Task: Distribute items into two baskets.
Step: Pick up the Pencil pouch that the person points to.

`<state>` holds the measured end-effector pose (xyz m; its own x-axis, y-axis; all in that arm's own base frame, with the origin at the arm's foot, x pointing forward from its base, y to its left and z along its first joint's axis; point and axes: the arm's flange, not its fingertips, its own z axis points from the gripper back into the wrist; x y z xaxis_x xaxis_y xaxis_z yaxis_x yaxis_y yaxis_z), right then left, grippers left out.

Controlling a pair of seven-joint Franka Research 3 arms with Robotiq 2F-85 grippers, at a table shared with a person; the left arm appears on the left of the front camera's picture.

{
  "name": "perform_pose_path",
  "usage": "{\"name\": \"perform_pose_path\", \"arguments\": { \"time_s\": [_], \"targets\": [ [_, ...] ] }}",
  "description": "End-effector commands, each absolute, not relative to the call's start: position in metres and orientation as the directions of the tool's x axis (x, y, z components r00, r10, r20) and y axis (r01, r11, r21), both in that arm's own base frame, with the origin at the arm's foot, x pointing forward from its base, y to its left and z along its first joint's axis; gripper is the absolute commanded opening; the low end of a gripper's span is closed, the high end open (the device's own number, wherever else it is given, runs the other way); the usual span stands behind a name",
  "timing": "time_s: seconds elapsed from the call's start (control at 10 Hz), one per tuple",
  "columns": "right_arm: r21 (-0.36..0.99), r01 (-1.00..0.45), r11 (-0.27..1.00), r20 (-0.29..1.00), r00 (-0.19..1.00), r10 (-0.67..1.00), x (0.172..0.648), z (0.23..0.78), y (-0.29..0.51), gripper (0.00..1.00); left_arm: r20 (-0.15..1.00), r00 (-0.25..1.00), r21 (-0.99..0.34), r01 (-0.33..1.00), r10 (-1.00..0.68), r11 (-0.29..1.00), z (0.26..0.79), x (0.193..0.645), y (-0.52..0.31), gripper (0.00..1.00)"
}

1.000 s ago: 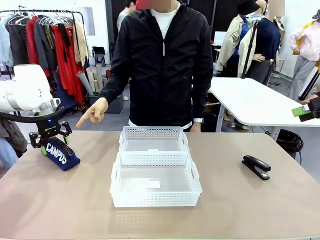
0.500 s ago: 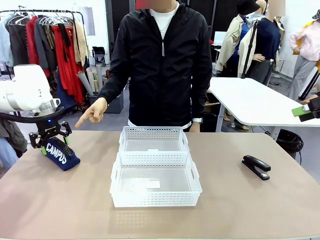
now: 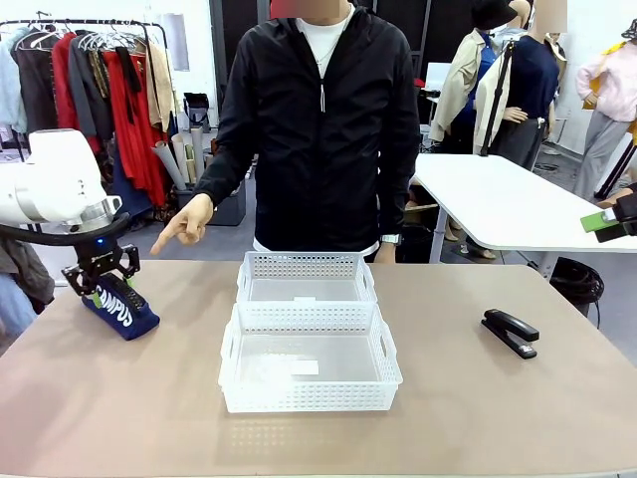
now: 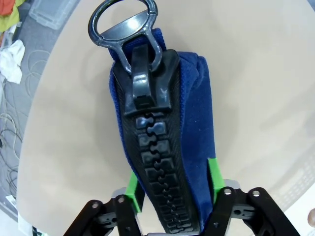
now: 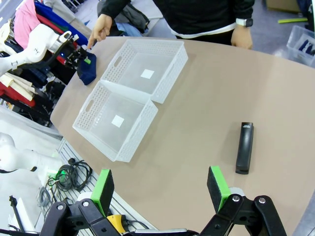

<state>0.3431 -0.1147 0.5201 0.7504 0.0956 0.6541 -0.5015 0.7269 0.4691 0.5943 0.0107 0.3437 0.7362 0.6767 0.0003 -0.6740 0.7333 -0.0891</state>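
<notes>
Nearest us, our right jaws hang wide open and empty, high above the stapler (image 5: pixel 244 147) lying on the tabletop (image 3: pixel 119 418), well apart from the baskets. The near basket (image 3: pixel 309 395) and the far basket (image 3: pixel 304 265) touch, both empty. Farther left, our left jaws clamp the pouch (image 4: pixel 197 123) across its zipper. Being soft, it could sag and snag a rim. A person's hand (image 3: pixel 186 221) points nearby, and we risk brushing it.
</notes>
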Motion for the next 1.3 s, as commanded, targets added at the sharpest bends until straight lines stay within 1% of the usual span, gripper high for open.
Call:
{"name": "perform_pose_path", "arguments": {
  "time_s": [0.0,0.1,1.2],
  "targets": [
    [0.46,-0.515,0.723,0.664,0.74,0.105,0.3443,0.5214,-0.1162,1.0,0.011,0.731,-0.085,-0.68,0.683,0.729,0.3371,0.5944,0.0161,0.05],
    [0.46,-0.515,0.723,0.664,0.74,0.105,0.3443,0.5214,-0.1162,1.0,0.005,0.728,-0.081,-0.683,0.685,0.726,0.3371,0.5957,0.0167,0.0],
    [0.46,-0.515,0.723,0.664,0.74,0.105,0.3443,0.5214,-0.1162,1.0,-0.004,0.731,-0.082,-0.681,0.683,0.728,0.3367,0.5952,0.0152,0.0]
  ]
}}
